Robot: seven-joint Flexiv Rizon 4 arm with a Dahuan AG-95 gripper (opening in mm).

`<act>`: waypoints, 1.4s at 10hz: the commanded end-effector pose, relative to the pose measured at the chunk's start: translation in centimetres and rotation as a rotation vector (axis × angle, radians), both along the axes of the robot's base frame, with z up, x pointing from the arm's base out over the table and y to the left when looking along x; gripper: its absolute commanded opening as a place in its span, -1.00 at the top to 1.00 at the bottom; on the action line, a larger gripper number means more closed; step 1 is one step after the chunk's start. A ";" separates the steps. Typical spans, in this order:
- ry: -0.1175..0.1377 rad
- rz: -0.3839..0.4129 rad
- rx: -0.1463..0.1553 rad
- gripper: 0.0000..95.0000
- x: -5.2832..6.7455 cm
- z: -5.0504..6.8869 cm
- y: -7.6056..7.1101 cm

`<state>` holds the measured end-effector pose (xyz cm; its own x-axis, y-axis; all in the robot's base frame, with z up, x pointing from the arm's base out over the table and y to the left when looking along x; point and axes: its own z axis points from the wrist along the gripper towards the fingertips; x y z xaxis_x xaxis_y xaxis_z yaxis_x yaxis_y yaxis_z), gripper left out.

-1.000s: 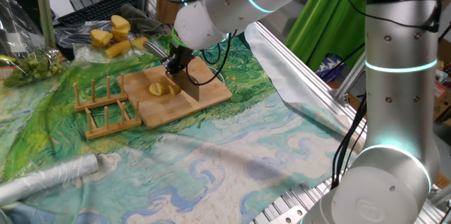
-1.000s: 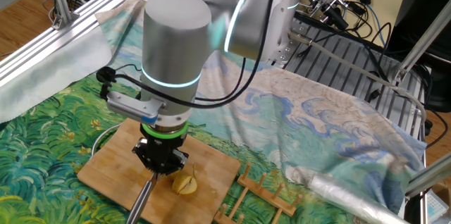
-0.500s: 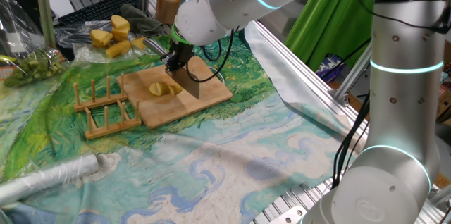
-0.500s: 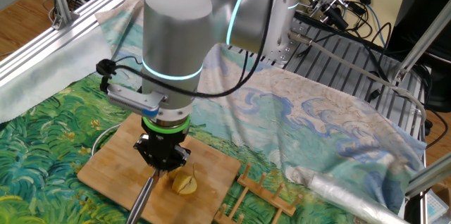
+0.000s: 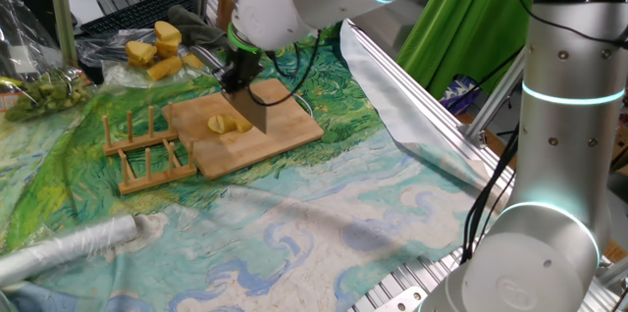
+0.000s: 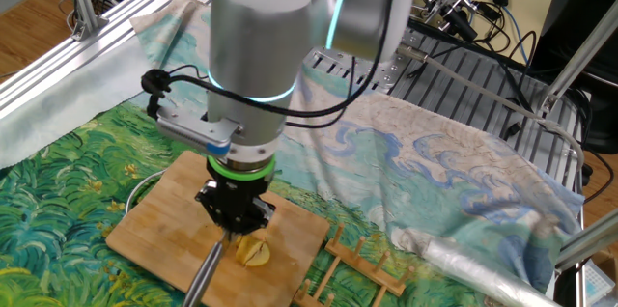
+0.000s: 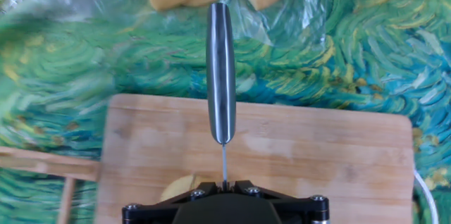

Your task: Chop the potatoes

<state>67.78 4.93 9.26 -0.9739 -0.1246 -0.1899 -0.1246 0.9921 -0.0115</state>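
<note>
over the last second we have lifted the two-finger gripper (image 5: 238, 75) and its flat steel knife (image 5: 252, 114) a little higher above the pale rectangular wooden board (image 5: 290, 128), with a small sideways shift, near the cluster of small pale-yellow potato pieces (image 5: 227, 125) lying near the board's middle. in the other fixed view the gripper (image 6: 236, 225) now hangs directly above the potato pieces (image 6: 253, 251), where before it stood a little to one side. the fingers are clamped on the knife's shiny handle (image 7: 220, 69). in the hand view only a sliver of potato (image 7: 181, 184) shows below the handle, by the hand's housing. we judge the blade is being lined up for a fresh cut; we cannot tell whether its edge touches the potato. the bigger deep-yellow chunks (image 5: 157, 49) lie well apart, off the board.
</note>
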 end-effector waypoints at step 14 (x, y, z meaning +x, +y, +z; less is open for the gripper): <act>0.071 -0.176 0.030 1.00 -0.6 4.2 11.8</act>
<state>67.14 17.12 13.38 -0.9909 0.0551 -0.1229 0.0527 0.9983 0.0234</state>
